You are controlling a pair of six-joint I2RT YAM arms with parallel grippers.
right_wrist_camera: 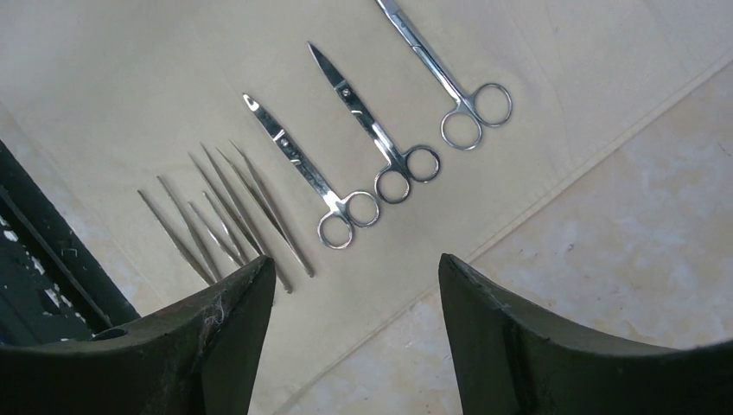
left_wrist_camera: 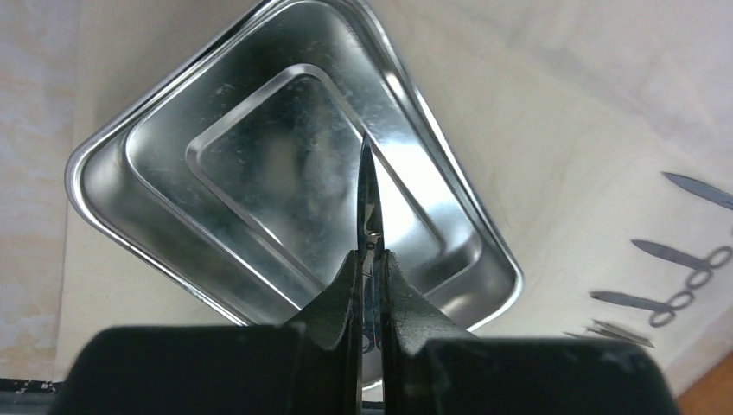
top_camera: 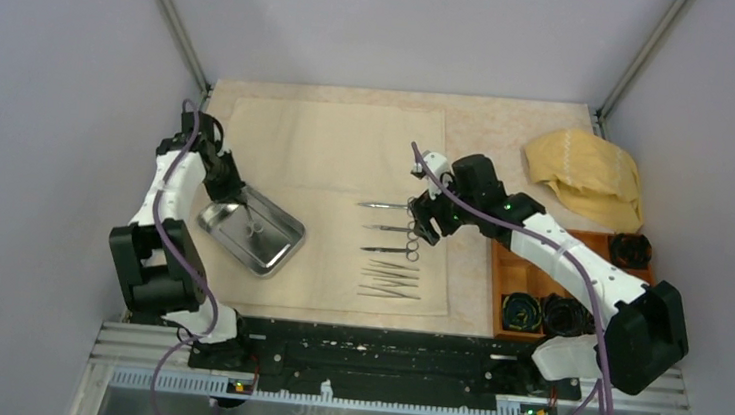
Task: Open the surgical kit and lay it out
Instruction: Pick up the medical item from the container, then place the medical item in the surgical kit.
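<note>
Scissors (right_wrist_camera: 380, 138) and tweezers (right_wrist_camera: 225, 216) are laid beside the tray (left_wrist_camera: 104, 186). One last instrument (left_wrist_camera: 367, 199) is pinched by the left hand (left_wrist_camera: 372, 285). The right hand (right_wrist_camera: 354, 328) is spread wide.

A cream cloth (top_camera: 337, 165) lies spread on the counter (top_camera: 511, 130). A steel tray (top_camera: 275, 245) sits askew on its left edge under the left end effector (top_camera: 234, 201). Scissors (top_camera: 396, 232) and tweezers (top_camera: 389, 288) lie in a column beside the right end effector (top_camera: 425, 218).

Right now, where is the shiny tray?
In the top view, the steel tray sits at the cream cloth's left edge, below the left tool, left of the row of scissors.
</note>
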